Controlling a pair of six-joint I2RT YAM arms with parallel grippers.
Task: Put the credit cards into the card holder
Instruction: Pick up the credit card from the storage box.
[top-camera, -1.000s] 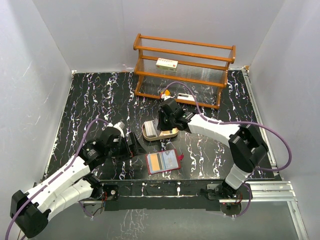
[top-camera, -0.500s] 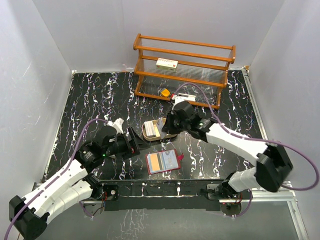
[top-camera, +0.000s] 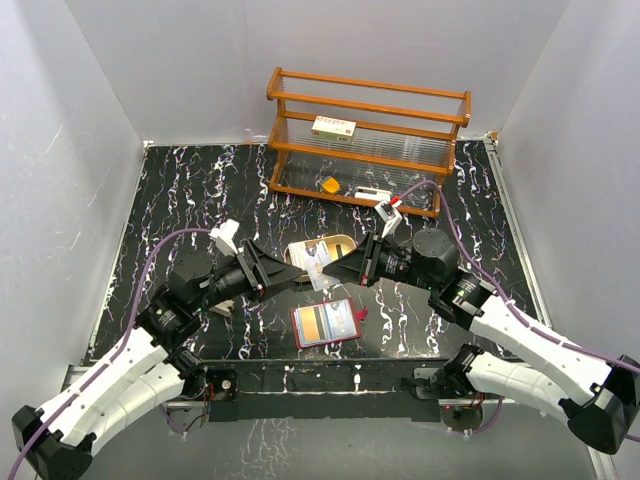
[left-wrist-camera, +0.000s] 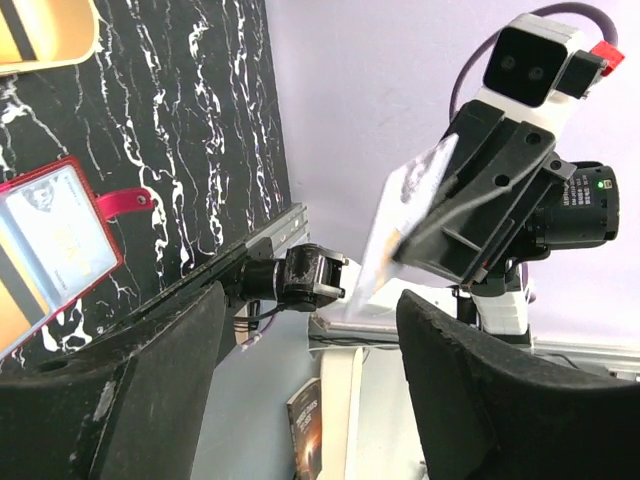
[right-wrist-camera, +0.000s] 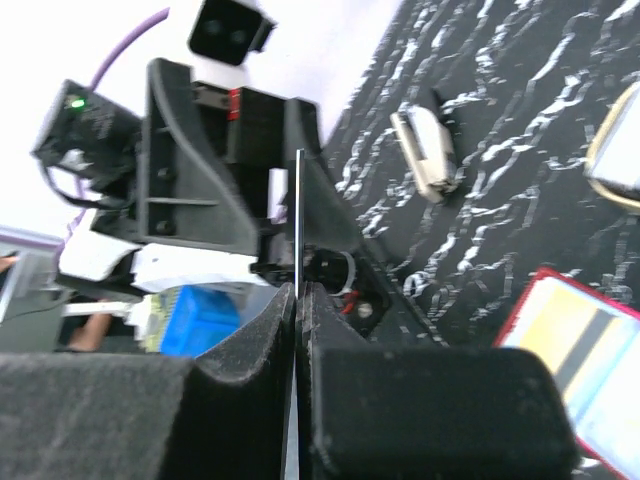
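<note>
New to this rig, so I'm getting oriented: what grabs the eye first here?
Mid-table, the right arm pinches a pale credit card in its shut jaws, facing the open jaws of the left arm. Just nearer the bases, the red card holder lies open.

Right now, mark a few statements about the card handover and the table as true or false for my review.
1. The right end effector is shut on a credit card. True.
2. The card holder lies closed. False: it lies open, pockets up.
3. The left end effector grips the card. False: its jaws stand open.
4. A white box sits on the wooden rack. True.
</note>
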